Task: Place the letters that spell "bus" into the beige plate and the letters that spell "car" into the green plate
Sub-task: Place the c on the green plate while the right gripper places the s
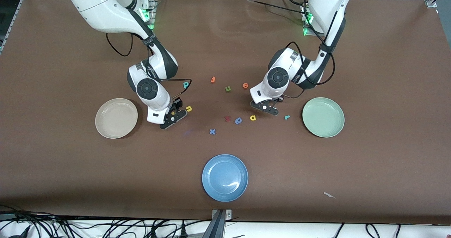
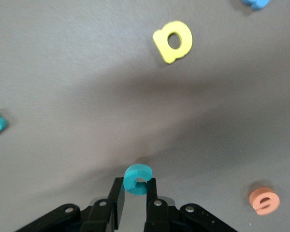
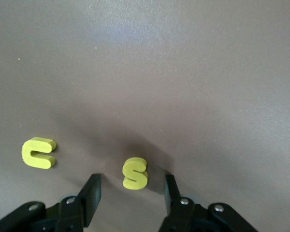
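Blue plate (image 1: 225, 177) idling | left pincer (image 2: 135, 197) nipping teal c (image 2: 137, 179) on worktop, headed for green plate (image 1: 323, 117) | right pincer (image 3: 131, 193) gaping around yellow s (image 3: 135, 172), closing for beige plate (image 1: 116, 118)

The left gripper (image 1: 265, 107) is down at the brown table, pointing almost straight down, its black fingers (image 2: 117, 198) pinched on a small teal foam c (image 2: 137, 179). The right gripper (image 1: 173, 115), also low at the table, has fingers (image 3: 91, 192) parted on either side of a yellow foam s (image 3: 135, 173), not touching it.
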Available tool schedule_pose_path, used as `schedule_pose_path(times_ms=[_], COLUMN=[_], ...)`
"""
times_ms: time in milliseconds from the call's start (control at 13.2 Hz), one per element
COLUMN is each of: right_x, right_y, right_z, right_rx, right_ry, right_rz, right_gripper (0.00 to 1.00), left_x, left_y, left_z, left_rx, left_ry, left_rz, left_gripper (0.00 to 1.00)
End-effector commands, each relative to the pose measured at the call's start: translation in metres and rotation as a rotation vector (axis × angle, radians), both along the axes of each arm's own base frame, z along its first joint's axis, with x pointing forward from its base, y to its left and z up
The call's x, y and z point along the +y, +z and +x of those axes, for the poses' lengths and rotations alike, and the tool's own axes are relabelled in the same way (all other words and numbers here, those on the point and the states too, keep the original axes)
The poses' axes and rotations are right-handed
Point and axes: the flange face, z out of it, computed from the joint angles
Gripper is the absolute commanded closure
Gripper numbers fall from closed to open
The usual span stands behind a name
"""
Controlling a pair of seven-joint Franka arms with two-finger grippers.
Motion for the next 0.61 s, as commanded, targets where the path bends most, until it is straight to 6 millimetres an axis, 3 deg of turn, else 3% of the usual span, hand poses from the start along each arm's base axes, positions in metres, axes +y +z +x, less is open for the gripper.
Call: schedule_pose_path(times_ms=[0, 151, 303, 454, 530], right_x=[0.005, 0.006, 0.007, 0.008, 0.008], right_y=[0.002, -0.002, -0.007, -0.011, -0.010], right_z=[0.008, 0.007, 0.008, 0.008, 0.008], right_rx=[-0.023, -0.019, -0.034, -0.036, -0.036], right_ry=[0.014, 0.009, 0.010, 0.013, 0.012], right_rz=[0.004, 0.004, 0.016, 0.019, 0.020], right_gripper=[0.45, 0.47, 0.49, 0.53, 0.57], left_x=[0.024, 0.068, 0.132, 0.176, 0.184], left_y=[0.053, 0.063, 0.061, 0.045, 0.031], left_z=[0.030, 0.058, 0.088, 0.107, 0.109], left_rx=[-0.002, -0.011, -0.011, 0.003, 0.014], left_ry=[-0.018, -0.037, -0.066, -0.063, -0.051], left_rz=[0.074, 0.129, 0.132, 0.128, 0.126], left_gripper=[0.78, 0.78, 0.77, 0.77, 0.75])
